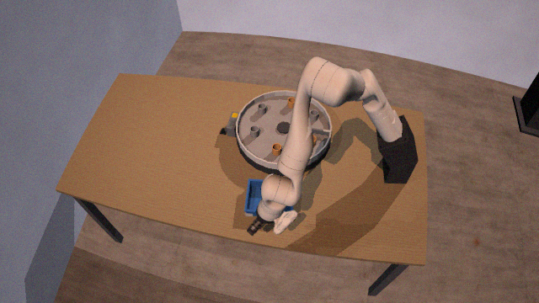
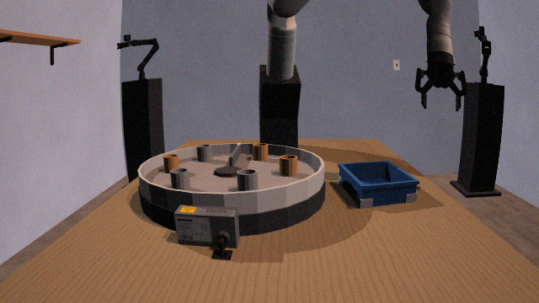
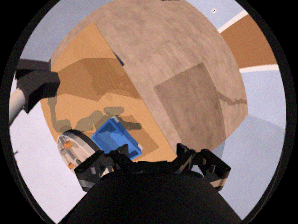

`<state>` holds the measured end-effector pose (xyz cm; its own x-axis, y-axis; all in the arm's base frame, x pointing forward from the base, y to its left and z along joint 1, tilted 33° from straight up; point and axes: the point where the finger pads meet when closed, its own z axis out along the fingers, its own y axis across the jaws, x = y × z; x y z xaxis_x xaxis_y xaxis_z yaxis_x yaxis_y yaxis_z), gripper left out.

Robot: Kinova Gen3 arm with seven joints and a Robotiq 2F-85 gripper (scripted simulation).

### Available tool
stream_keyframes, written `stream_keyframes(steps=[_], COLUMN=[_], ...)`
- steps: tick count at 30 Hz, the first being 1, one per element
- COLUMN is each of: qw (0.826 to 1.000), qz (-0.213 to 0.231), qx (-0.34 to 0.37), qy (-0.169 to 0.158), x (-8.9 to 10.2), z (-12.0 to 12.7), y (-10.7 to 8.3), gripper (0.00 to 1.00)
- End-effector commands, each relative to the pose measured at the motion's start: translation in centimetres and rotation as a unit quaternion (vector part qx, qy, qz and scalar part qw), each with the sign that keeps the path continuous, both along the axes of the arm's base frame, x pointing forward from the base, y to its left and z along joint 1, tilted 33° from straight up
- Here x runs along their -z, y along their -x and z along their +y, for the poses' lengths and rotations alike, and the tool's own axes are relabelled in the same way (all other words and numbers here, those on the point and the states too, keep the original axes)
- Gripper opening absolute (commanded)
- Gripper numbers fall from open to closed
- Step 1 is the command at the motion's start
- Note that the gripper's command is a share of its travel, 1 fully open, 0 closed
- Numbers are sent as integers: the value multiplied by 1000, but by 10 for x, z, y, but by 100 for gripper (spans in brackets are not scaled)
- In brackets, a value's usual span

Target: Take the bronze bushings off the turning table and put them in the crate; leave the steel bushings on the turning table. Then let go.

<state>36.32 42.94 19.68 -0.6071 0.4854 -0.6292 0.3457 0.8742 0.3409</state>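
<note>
The round grey turning table holds three bronze bushings and three steel bushings, all upright. The blue crate stands on the table top beside it and looks empty. My gripper is open and empty, high in the air above and beyond the crate. In the top view the gripper shows past the crate, near the table's front edge. The wrist view shows the crate far below.
A grey control box with a yellow label sits against the turning table's rim. My arm's base stands on a black pedestal behind the turning table. Dark pillars stand on the floor around the table.
</note>
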Motion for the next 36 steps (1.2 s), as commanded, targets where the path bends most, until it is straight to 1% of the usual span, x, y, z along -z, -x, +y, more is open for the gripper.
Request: stream_keyframes(steps=[1,17,22,34,36], qw=[1000,1000,1000,1000,1000], qz=[0,0,0,0,0], qx=[0,0,0,0,0], qy=[-1,-1,-1,-1,0], x=[-1,-1,-22,-22,-30], z=[0,0,-53,-53,-75], y=[0,0,9,9,12], gripper=[100,100,100,100,100])
